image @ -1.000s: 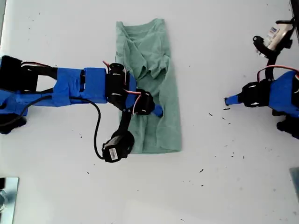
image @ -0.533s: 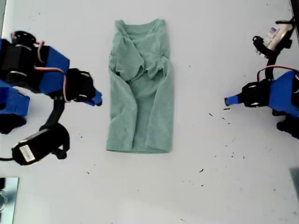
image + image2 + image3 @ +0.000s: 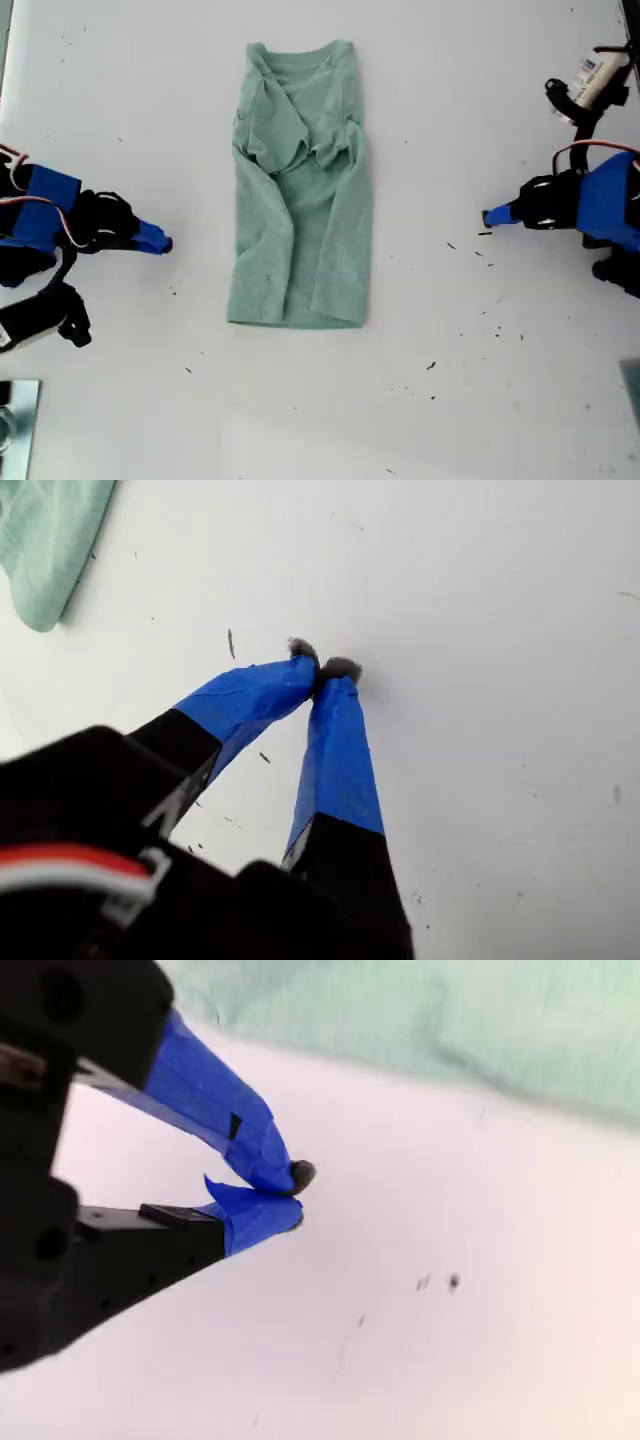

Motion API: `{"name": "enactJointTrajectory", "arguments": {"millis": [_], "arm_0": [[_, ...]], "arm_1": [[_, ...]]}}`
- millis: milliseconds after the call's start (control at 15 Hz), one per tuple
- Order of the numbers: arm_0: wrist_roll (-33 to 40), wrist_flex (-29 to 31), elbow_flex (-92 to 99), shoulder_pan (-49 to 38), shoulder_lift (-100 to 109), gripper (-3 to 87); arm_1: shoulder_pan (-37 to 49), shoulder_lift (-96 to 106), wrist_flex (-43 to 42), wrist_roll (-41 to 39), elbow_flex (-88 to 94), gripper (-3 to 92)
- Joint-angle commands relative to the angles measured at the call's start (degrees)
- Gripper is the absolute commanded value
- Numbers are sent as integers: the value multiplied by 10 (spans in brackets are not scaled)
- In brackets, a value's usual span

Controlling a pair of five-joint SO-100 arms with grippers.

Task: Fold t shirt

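The green t shirt (image 3: 300, 190) lies flat on the white table as a narrow upright strip, collar at the far end, with its sides folded inward and wrinkles across the chest. My second gripper (image 3: 165, 244) is at the exterior view's left, shut and empty, a short way off the shirt's side edge. In its wrist view its blue-taped tips (image 3: 297, 1195) meet just short of the t shirt (image 3: 450, 1020). My first gripper (image 3: 487, 215) is at the exterior view's right, shut and empty, farther from the cloth. Its tips (image 3: 322, 665) are closed over bare table, with only a corner of the t shirt (image 3: 45, 540) showing.
Dark specks (image 3: 485, 233) dot the table near my first gripper. A white-labelled part on a black mount (image 3: 592, 78) stands at the exterior view's upper right. A metal piece (image 3: 15, 420) sits at that view's lower left corner.
My second arm let go of the t shirt and pulled back across the table to the exterior view's left. The cloth settled slightly leftward. My first arm has not moved.
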Motion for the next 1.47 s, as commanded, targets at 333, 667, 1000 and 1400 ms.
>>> {"name": "enactJointTrajectory", "arguments": {"millis": [333,667,1000,1400], "arm_0": [[22,77,-513,104,-403,-3],[38,185,-943,229,-790,231],[91,201,-919,168,-853,299],[148,104,-795,79,-1020,267]], "arm_1": [[-93,-724,17,-57,-664,49],[-221,-1140,135,-14,-1169,289],[-226,-1197,119,-16,-1209,296],[-207,-1317,47,-23,-1198,289]]}}
